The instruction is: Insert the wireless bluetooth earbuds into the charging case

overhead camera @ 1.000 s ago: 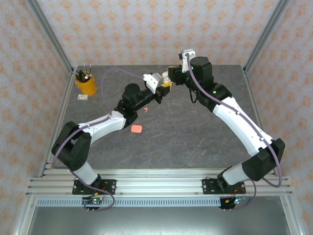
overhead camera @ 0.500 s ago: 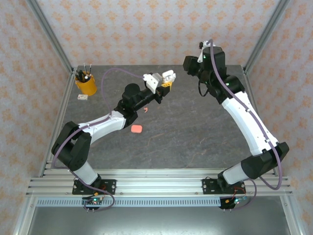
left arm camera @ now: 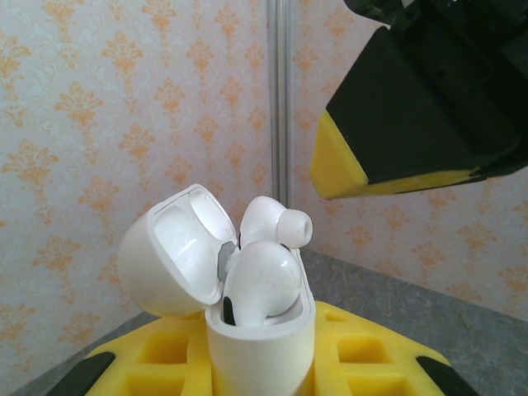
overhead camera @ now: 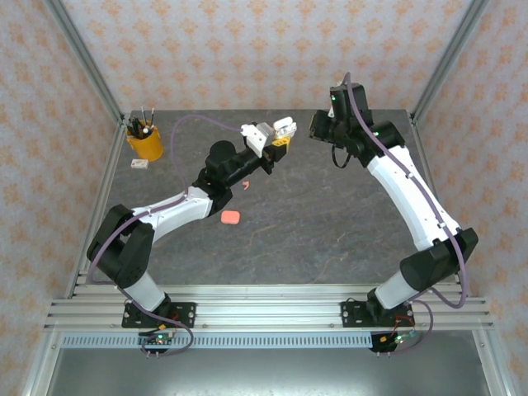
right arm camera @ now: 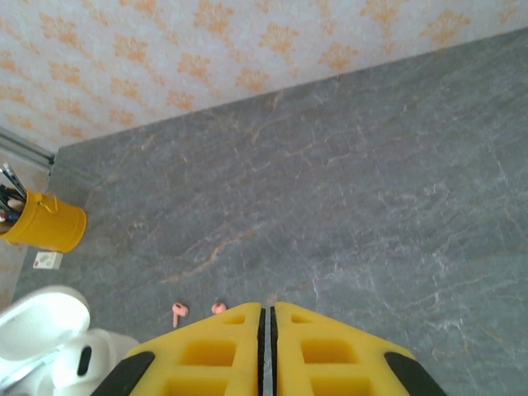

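My left gripper [overhead camera: 281,134] is raised above the table and shut on the open white charging case [left arm camera: 260,346], lid [left arm camera: 169,247] tipped back. Two white earbuds sit in the case: one [left arm camera: 262,280] lies low in its slot, the other [left arm camera: 276,224] sticks up behind it. My right gripper [overhead camera: 320,124] hovers just right of the case, its jaws shut with nothing between them [right arm camera: 266,330]; its yellow and black finger [left arm camera: 396,124] shows in the left wrist view. Two coral-pink earbuds [right arm camera: 179,310] [right arm camera: 218,308] lie on the table below, seen as a pink mark [overhead camera: 246,183] from above.
A coral-pink case [overhead camera: 231,217] lies shut on the grey table [overhead camera: 330,214] near the left forearm. A yellow cup of pens [overhead camera: 144,142] and a small white item [overhead camera: 139,165] stand at the back left. Frame posts run along the table's edges.
My right gripper has drawn back to the right from the white case and turned its wrist. The left arm and the case have held still.
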{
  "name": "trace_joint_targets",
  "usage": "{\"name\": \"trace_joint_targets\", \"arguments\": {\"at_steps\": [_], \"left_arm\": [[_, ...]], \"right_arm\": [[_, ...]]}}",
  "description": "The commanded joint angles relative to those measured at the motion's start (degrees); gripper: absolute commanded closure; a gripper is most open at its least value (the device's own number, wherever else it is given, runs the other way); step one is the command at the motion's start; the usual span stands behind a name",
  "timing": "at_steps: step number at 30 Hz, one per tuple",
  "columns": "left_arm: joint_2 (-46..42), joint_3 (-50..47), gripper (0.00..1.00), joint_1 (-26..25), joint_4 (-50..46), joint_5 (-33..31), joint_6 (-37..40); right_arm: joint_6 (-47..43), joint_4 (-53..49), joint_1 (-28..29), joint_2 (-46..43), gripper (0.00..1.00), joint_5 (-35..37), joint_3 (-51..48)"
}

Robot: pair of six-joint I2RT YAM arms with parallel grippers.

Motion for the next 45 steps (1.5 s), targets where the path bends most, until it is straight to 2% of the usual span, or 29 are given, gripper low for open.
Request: {"name": "trace_joint_targets", "arguments": {"at_steps": [1, 28, 38, 45], "left_arm": [[-0.5, 1.6, 1.0, -0.5, 3.7, 0.8, -0.1], [-0.3, 1.3, 1.0, -0.5, 4.4, 0.7, -0.9], [-0.6, 1.2, 1.0, -0.4, 4.6, 0.6, -0.5], [-0.8, 1.0, 1.0, -0.4, 4.8, 0.5, -0.6]], "right_arm": [[-0.1, -3.1, 1.5, 1.1, 0.88, -1.3, 3.0], [-0.4, -3.5, 5.4, 7.9, 0.88, -3.9, 11.8], [-2.7, -4.6, 5.4, 3.8, 0.89, 4.6, 7.4], [-2.7, -4.1, 5.4, 1.8, 0.89, 5.3, 5.0]]}}
